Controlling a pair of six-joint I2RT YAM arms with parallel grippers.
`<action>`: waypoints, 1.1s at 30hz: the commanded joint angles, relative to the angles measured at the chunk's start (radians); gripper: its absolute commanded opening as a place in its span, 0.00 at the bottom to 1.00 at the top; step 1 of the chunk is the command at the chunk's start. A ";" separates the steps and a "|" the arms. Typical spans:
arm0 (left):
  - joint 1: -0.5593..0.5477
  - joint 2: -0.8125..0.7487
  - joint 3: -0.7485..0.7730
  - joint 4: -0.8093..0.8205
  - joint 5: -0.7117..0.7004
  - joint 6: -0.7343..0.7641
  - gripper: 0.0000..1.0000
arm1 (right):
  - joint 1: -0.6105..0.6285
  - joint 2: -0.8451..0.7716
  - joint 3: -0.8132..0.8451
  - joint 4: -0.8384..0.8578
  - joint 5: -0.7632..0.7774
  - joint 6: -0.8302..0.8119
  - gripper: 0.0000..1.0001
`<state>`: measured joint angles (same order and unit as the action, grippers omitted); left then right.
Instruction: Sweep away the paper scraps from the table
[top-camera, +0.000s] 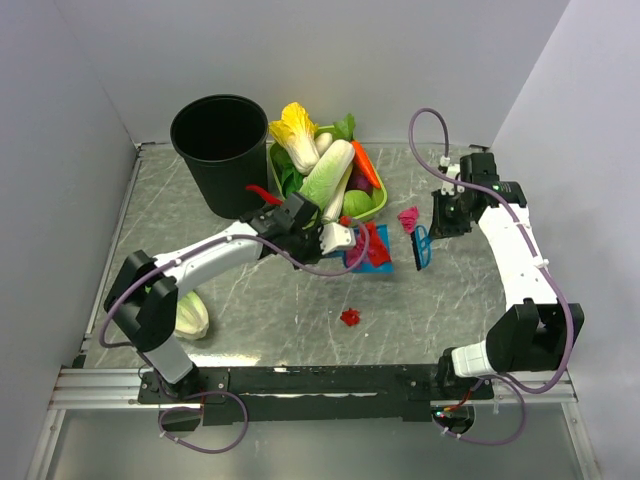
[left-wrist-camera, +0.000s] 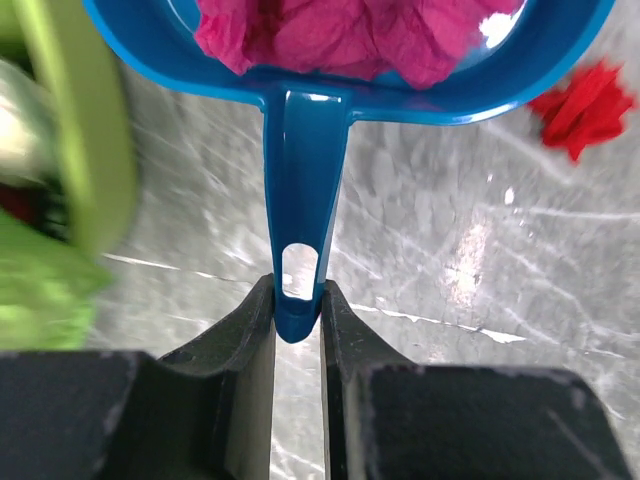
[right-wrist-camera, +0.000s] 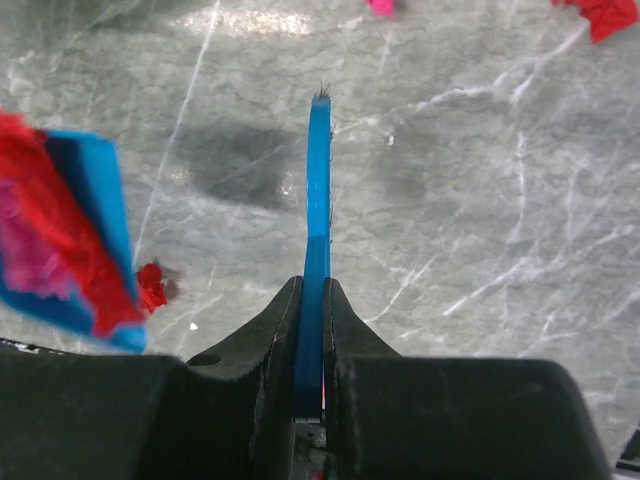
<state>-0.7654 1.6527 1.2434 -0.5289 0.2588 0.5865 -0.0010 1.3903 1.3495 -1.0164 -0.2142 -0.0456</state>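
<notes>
My left gripper is shut on the handle of a blue dustpan that is held up above the table. The pan holds magenta paper scraps and red ones. My right gripper is shut on a blue brush, which stands just right of the pan. In the right wrist view the brush points away from the jaws. A loose pink scrap lies between pan and brush. A loose red scrap lies nearer the front, also in the left wrist view.
A black bin stands at the back left. A green basket of vegetables sits beside it, close behind the dustpan. A red chili lies by the bin. A cabbage lies by the left arm's base.
</notes>
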 joint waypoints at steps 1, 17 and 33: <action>-0.002 -0.068 0.131 -0.089 0.060 -0.011 0.01 | -0.024 -0.005 -0.012 0.030 -0.043 0.023 0.00; 0.179 -0.070 0.481 -0.273 -0.006 -0.206 0.01 | -0.048 -0.034 -0.052 0.064 -0.103 0.076 0.00; 0.443 -0.030 0.747 -0.362 -0.363 -0.292 0.01 | -0.054 -0.024 -0.081 0.073 -0.136 0.099 0.00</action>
<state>-0.3744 1.6085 1.8698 -0.8543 0.0059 0.3405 -0.0467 1.3884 1.2720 -0.9649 -0.3267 0.0349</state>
